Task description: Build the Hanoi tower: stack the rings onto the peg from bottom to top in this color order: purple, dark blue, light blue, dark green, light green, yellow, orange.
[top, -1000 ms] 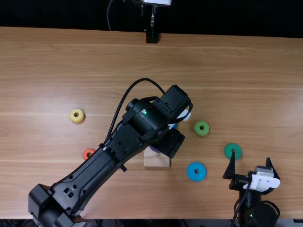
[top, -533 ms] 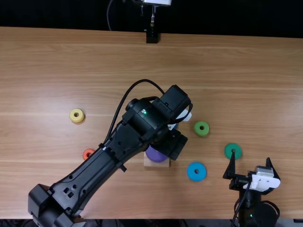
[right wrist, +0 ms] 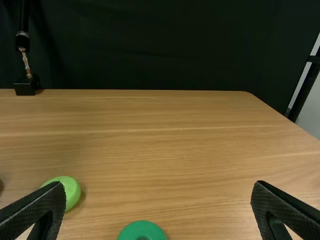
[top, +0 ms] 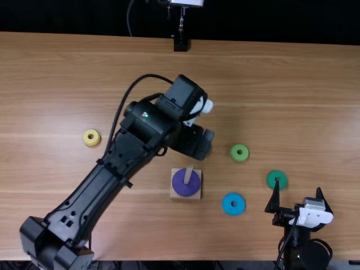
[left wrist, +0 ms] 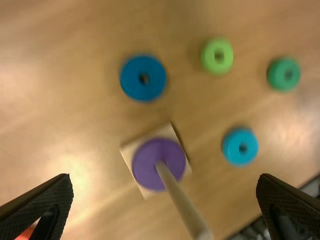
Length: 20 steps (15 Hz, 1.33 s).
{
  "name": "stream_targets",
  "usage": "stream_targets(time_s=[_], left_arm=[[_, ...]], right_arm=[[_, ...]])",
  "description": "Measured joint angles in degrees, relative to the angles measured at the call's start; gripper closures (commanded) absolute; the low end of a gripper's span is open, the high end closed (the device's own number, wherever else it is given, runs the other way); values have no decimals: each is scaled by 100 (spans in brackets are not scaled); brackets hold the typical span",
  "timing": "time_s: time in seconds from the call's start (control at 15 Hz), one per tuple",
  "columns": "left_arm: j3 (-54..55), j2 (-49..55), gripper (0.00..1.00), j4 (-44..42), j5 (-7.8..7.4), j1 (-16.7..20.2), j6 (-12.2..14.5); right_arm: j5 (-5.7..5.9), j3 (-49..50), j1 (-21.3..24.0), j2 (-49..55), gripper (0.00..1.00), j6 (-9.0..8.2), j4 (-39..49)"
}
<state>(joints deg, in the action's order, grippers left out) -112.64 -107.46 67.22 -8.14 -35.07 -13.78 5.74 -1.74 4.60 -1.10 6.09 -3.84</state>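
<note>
The light brown counter [top: 270, 101] is the biggest thing, and it carries all the rest. Above it, the left arm [top: 132, 149] extends from the near edge to the middle, and its end effector [top: 194, 142] is above the counter with fingers spread widely. The right end effector [top: 298, 190], at the near right part, also has its two fingers well apart, with nothing between them. The square wooden base [top: 174, 194] lies flat near the middle, and its pale peg [top: 188, 175] stands upright. Around this peg is the purple ring [top: 180, 186], resting on the base. The dark blue ring [left wrist: 130, 82] lies on the counter, apart from the base; the light blue ring [top: 226, 206] is to the right of the base. Farther right is the dark green ring [top: 270, 180], then the light green ring [top: 234, 153], beyond the light blue one. The yellow ring [top: 86, 140] lies at the left side. Of the orange ring [left wrist: 25, 233], one piece is visible beside a left finger in the left wrist view.
</note>
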Motion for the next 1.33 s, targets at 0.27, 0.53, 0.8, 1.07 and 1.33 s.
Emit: stream_targets(time_s=[0.27,0.53,0.8,1.07,1.33], left_arm=[[623,1416,0,-820,4,975,-2],[2876,3071,0,-2391,24,1718,2],[5792,5281,0,-4323,144,2592,0],[8362,7377,0,-5300,498,2782,7],[10150,9390,0,-5641,957,2920,15]], right_arm=[[4,0,0,0,0,2,-2],[4,0,0,0,0,-2,-2],[4,0,0,0,0,0,-2],[0,0,0,0,0,-2,-2],[4,0,0,0,0,-2,-2]])
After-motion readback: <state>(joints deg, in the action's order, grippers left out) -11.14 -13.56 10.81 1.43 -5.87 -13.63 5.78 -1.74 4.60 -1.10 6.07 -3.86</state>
